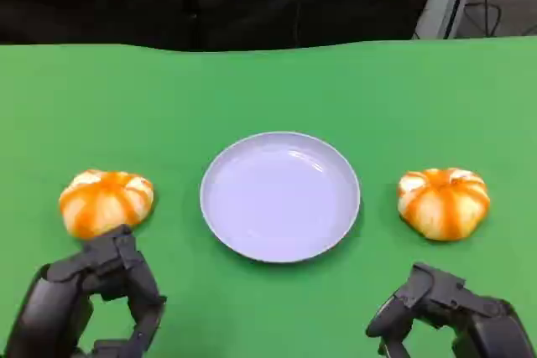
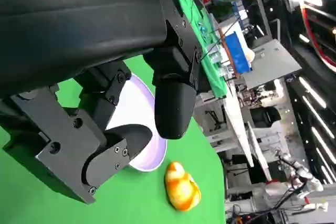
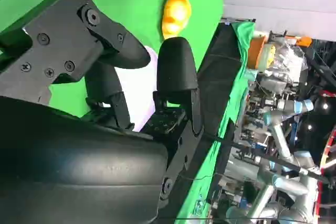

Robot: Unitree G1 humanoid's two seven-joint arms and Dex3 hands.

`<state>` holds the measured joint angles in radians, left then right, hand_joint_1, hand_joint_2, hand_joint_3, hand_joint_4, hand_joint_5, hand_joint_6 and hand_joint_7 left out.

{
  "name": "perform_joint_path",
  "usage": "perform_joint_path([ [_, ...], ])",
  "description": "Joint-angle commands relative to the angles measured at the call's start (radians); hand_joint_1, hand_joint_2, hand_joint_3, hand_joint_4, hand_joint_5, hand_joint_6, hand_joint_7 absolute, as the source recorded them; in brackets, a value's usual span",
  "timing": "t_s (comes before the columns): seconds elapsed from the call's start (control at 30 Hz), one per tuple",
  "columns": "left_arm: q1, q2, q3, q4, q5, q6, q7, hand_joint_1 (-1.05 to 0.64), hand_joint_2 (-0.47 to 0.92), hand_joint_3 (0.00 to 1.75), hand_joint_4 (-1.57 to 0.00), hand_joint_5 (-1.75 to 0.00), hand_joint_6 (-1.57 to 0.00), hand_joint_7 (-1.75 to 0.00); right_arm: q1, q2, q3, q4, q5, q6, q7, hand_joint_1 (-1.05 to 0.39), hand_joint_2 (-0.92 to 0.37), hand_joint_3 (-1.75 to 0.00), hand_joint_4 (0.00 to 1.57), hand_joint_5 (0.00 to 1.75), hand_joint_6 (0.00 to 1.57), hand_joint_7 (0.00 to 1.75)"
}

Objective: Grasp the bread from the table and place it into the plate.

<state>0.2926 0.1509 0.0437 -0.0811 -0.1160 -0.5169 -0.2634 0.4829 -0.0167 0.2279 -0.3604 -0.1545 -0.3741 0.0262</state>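
The left hand (image 1: 101,295) hovers at seven o'clock of the table (image 1: 268,81), fingers closed, grasping nothing; the right hand (image 1: 440,312) hovers at five o'clock, likewise empty. One bread (image 1: 106,201) lies at nine o'clock of the plate (image 1: 280,196), just beyond the left hand. A second bread (image 1: 444,201) lies at three o'clock. The white plate sits between them on the green table.
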Motion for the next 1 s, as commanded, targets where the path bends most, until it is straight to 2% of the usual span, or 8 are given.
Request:
perform_joint_path([
  [0.03, -0.001, 0.012, 0.007, 0.002, -0.003, -0.006, -0.007, -0.11, 0.33, 1.22, -0.91, -1.75, -0.68, -1.75, -0.001, -0.003, -0.002, 0.001, -0.001, 0.001, -0.008, -0.07, -0.36, -1.28, 0.69, 1.61, 0.77, 1.30],
  [0.47, 0.004, 0.006, 0.007, -0.012, -0.022, 0.022, -0.005, -0.07, 0.33, 1.28, -0.85, -1.75, -0.68, -1.68, -0.002, -0.003, -0.002, 0.004, -0.008, -0.001, -0.009, -0.07, -0.36, -1.30, 0.70, 1.61, 0.77, 1.31],
  [0.5, 0.006, 0.002, 0.007, -0.018, -0.032, 0.033, -0.003, -0.08, 0.35, 1.23, -0.81, -1.73, -0.66, -1.63, -0.002, -0.003, -0.002, 0.004, -0.006, 0.000, -0.009, -0.07, -0.36, -1.30, 0.70, 1.61, 0.77, 1.31],
  [0.6, 0.009, -0.004, 0.007, -0.030, -0.046, 0.051, 0.000, -0.12, 0.53, 0.80, -0.66, -1.67, -0.66, -1.38, -0.002, -0.003, -0.003, 0.005, -0.005, 0.001, -0.007, -0.08, -0.36, -1.30, 0.70, 1.61, 0.77, 1.31],
  [0.83, 0.010, -0.013, 0.007, -0.052, -0.035, 0.080, 0.018, -0.13, 0.58, 0.70, -0.65, -1.66, -0.66, -1.35, -0.001, -0.005, -0.004, 0.005, -0.004, 0.000, -0.007, -0.08, -0.37, -1.29, 0.70, 1.61, 0.77, 1.31],
  [0.87, -0.012, 0.007, 0.014, -0.070, 0.061, 0.124, 0.056, -0.11, 0.63, 0.68, -0.58, -1.48, -0.61, -1.18, -0.003, -0.004, -0.004, 0.006, -0.001, 0.003, -0.005, -0.08, -0.37, -1.29, 0.70, 1.61, 0.77, 1.31],
  [0.9, -0.034, 0.029, 0.019, -0.090, 0.171, 0.171, 0.094, -0.21, 0.75, 0.41, -0.35, -1.20, -0.49, -0.78, -0.004, -0.004, -0.004, 0.007, 0.003, 0.004, -0.004, -0.08, -0.37, -1.28, 0.69, 1.62, 0.77, 1.31],
  [1.0, -0.083, 0.085, 0.021, -0.130, 0.368, 0.281, 0.131, -0.38, 0.90, 0.08, -0.12, -0.93, -0.43, -0.28, -0.009, -0.001, 0.000, 0.011, 0.005, 0.006, -0.003, -0.08, -0.37, -1.28, 0.69, 1.62, 0.77, 1.32],
])
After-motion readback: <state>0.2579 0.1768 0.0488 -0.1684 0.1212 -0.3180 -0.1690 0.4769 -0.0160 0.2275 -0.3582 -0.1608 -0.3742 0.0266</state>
